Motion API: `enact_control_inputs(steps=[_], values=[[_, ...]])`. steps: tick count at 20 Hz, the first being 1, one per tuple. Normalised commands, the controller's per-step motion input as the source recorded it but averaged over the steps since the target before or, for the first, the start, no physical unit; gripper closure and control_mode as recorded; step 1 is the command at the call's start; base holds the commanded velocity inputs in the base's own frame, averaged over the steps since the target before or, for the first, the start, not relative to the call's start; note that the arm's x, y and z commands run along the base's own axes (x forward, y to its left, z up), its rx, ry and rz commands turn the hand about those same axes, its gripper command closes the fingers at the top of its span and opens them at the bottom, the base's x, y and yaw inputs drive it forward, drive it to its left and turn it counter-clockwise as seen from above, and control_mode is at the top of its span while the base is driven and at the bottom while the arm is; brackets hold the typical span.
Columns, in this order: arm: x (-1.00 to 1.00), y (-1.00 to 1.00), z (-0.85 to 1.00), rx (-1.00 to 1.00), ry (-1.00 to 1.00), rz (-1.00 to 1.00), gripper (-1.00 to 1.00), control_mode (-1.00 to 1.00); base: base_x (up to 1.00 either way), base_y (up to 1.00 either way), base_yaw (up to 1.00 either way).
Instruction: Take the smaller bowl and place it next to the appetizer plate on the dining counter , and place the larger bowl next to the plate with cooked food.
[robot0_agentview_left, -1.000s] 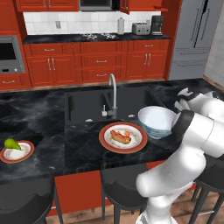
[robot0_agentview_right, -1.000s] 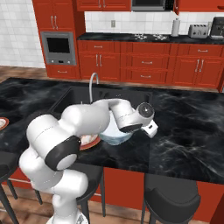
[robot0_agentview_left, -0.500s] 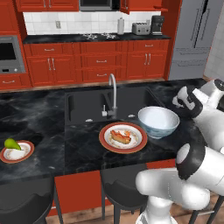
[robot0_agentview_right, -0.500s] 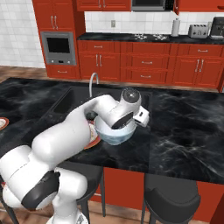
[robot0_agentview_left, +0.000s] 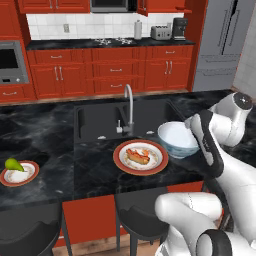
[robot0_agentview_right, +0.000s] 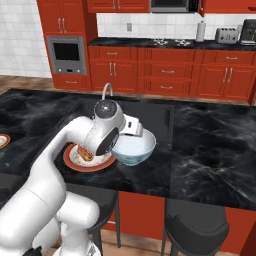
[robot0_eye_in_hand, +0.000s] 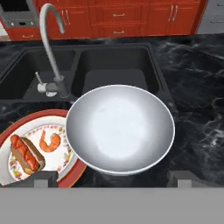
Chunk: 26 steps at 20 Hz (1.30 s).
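Moved since a second ago: the arm has swung off the larger bowl (robot0_agentview_left: 178, 140) and drawn back toward the base; the bowl sits where it sat.
Gripper: the gripper (robot0_eye_in_hand: 113, 178) hangs above the bowl's near rim, fingertips spread wide on either side of it and clasping nothing.
Larger bowl: upright on the dining counter (robot0_agentview_right: 210, 150), just beside the plate with cooked food (robot0_agentview_left: 140, 157); from the hand view its rim appears to overlap that plate's edge, though I cannot tell whether they touch.
Faucet: the faucet (robot0_eye_in_hand: 49, 52) curves up behind the plate, at the sink's edge.
Appetizer plate: the appetizer plate (robot0_agentview_left: 18, 172) lies well apart, far along the counter, with its green pear.
Risk: judging by how near the wrist passes, a low swing could clip the rim and shove the bowl onto the plate.
Count: one bowl, two plates, one faucet, and no red bowl to be counted from where I stand.
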Motion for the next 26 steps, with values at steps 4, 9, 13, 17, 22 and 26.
enact_control_inputs(steps=[4, 9, 13, 17, 22, 26], values=[[-0.41, 0.49, 0.51, -0.19, -0.04, 0.21, -1.00, -1.00, 0.00, 0.00, 0.00], [-0.27, 0.45, 0.51, -0.19, 0.00, 0.18, -1.00, -1.00, 0.00, 0.00, 0.00], [-0.48, 0.35, 0.44, -0.19, -0.02, 0.17, -1.00, -1.00, 0.00, 0.00, 0.00], [0.00, 0.00, 0.00, 0.00, 0.00, 0.00, -1.00, 1.00, -0.74, 0.03, 0.05], [0.00, 0.00, 0.00, 0.00, 0.00, 0.00, -1.00, 1.00, -0.90, -0.05, 0.00], [0.00, 0.00, 0.00, 0.00, 0.00, 0.00, -1.00, 1.00, -0.66, -0.36, 0.00]])
